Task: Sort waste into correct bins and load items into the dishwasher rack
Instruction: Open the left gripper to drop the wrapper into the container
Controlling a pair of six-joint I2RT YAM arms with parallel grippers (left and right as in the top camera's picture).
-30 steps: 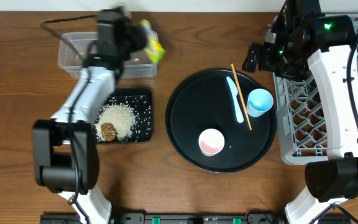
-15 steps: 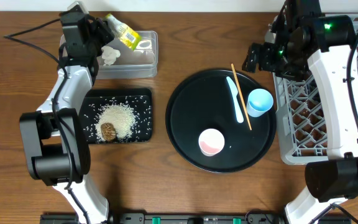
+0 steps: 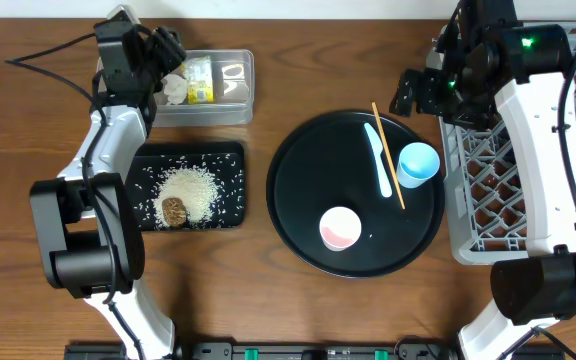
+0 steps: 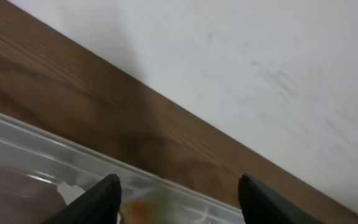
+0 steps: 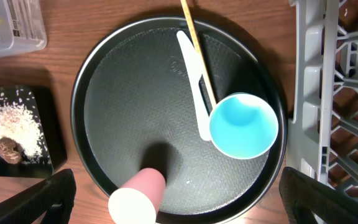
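Note:
The green-yellow wrapper [image 3: 200,78] and the white tissue [image 3: 175,88] lie inside the clear tub [image 3: 230,100] at the back left. My left gripper [image 3: 158,52] hangs open over the tub's left end; in the left wrist view the wrapper [image 4: 160,208] is a blur between its spread fingers [image 4: 101,202]. Rice [image 3: 190,188] and a brown lump [image 3: 174,210] sit on the flat black tray [image 3: 230,160]. My right gripper [image 3: 413,92] is open above the round tray, holding nothing. The grey rack [image 3: 488,190] stands at the right.
The round black tray [image 3: 298,200] carries a light blue cup [image 3: 418,163], a pink cup [image 3: 340,227], a white utensil [image 3: 378,158] and a chopstick [image 3: 388,155]. In the right wrist view the pink cup [image 5: 138,196] lies below the blue cup [image 5: 244,124].
My left arm swung left to the tub's back corner, its jaws opened, and the wrapper dropped into the tub beside the tissue. The right arm has not moved.

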